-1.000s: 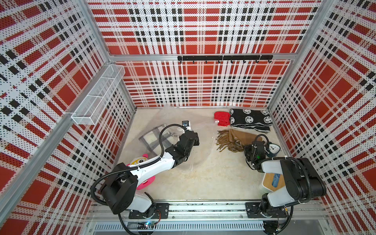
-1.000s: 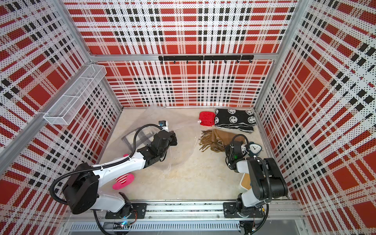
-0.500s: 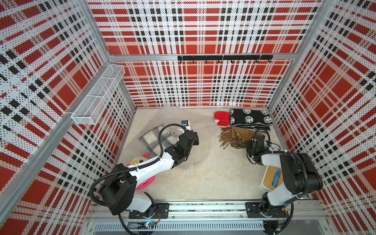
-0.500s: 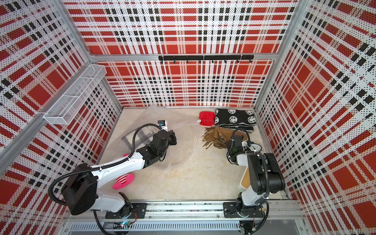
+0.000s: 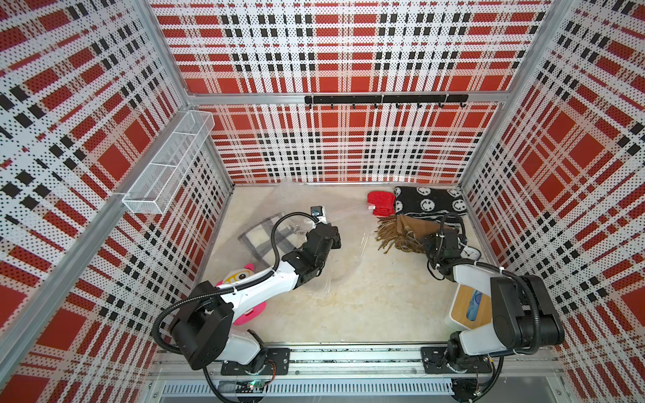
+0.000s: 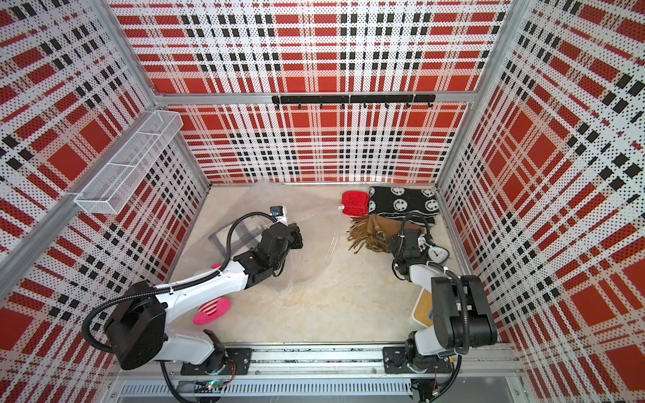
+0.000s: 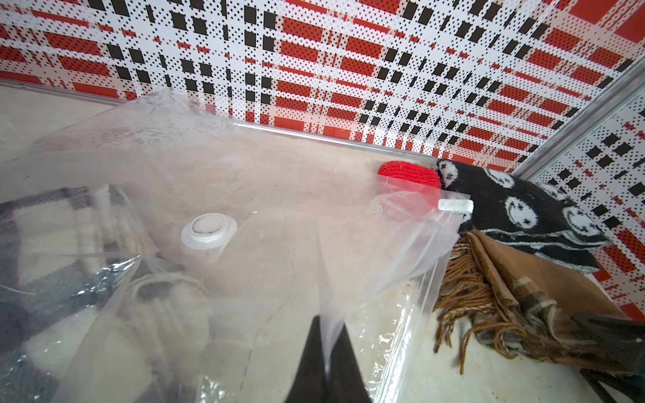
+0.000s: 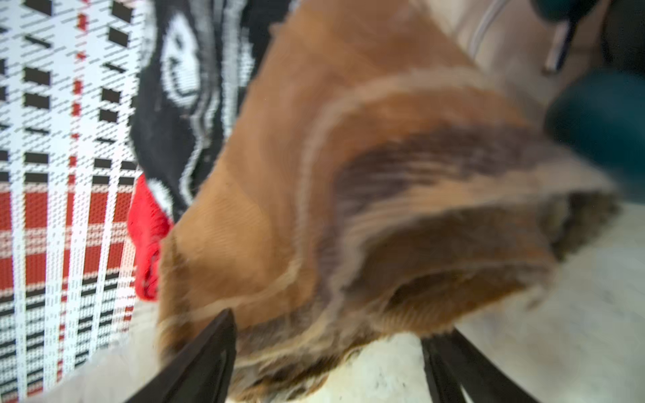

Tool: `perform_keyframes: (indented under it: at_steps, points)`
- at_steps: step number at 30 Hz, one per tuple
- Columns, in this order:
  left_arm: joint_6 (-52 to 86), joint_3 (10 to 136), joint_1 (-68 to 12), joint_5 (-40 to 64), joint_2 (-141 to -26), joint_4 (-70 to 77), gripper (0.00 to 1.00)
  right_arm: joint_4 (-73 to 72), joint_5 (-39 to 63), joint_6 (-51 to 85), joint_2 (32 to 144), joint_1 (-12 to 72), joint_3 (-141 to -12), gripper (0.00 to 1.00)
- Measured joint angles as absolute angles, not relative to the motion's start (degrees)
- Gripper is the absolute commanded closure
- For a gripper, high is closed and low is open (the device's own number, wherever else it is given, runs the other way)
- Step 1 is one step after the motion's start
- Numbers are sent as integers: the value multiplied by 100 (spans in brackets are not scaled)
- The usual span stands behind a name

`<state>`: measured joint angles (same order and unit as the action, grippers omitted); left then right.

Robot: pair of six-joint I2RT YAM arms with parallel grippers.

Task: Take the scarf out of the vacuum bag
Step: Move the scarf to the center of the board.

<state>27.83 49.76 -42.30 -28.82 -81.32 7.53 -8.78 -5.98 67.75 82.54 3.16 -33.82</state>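
I work in a lab test cell: perforated walls (image 5: 331, 52) printed in red, black and white plaid, set in aluminium framing (image 5: 244, 99). My left arm (image 5: 265, 284) and right arm (image 5: 474, 277) are bolted to a metal rail (image 5: 349, 357) fronting a pale bench (image 5: 366, 296); a wire basket (image 5: 167, 164) hangs on one wall.

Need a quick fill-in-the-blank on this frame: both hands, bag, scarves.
The left hand is ____ on the film of the vacuum bag.
The right hand stands ____ by the brown fringed scarf.
The bag's round valve cap is coloured ____.
The red knit lies beside a black scarf bearing ____ faces.
Missing: shut; open; white; smiley.
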Motion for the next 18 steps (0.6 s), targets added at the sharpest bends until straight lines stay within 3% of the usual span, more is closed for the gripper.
perform_keyframes:
  at_steps: [12, 13, 15, 16, 18]
  points:
    - [2781, 4976, -4233, -2888, -8123, 753, 100, -814, -467, 5092, 7356, 576, -3498, 12]
    - [2781, 4976, -4233, -2891, -8123, 753, 100, -941, -471, 4963, 7336, 580, -3500, 17]
    - [2779, 4976, -4233, -2895, -8123, 753, 100, -1109, -508, 4746, 7391, 582, -3551, 45]
    - [2781, 4976, -4233, -2895, -8121, 753, 100, -1160, -530, 4674, 7498, 580, -3642, 55]
    - [2779, 4974, -4237, -2897, -8114, 753, 100, -1275, -532, 4515, 7859, 563, -3946, 62]
